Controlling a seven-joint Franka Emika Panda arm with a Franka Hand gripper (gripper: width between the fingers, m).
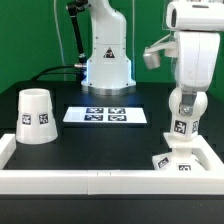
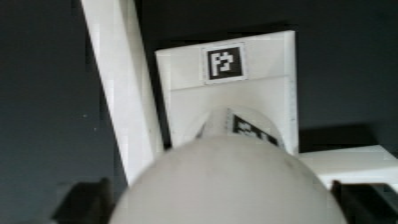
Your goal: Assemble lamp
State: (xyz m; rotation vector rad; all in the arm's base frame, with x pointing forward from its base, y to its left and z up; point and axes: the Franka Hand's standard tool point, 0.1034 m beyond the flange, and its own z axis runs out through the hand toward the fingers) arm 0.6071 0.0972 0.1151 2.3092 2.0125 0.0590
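Observation:
My gripper (image 1: 184, 100) is shut on the white ball-shaped bulb (image 1: 181, 122), holding it upright by its round head at the exterior view's right. The bulb's tagged stem points down at the small square stepped base (image 1: 176, 160), which sits in the front right corner of the white rail. I cannot tell whether stem and base touch. In the wrist view the bulb (image 2: 222, 180) fills the foreground between my dark fingers (image 2: 80, 203), with the tagged base (image 2: 228, 75) beyond it. The cup-like shade (image 1: 36, 115) stands wide end down at the exterior view's left, far from my gripper.
The marker board (image 1: 106, 115) lies flat mid-table. A white rail (image 1: 90, 180) runs along the front and the sides of the work area; it also shows in the wrist view (image 2: 125, 90) beside the base. The robot's pedestal (image 1: 106, 62) stands at the back.

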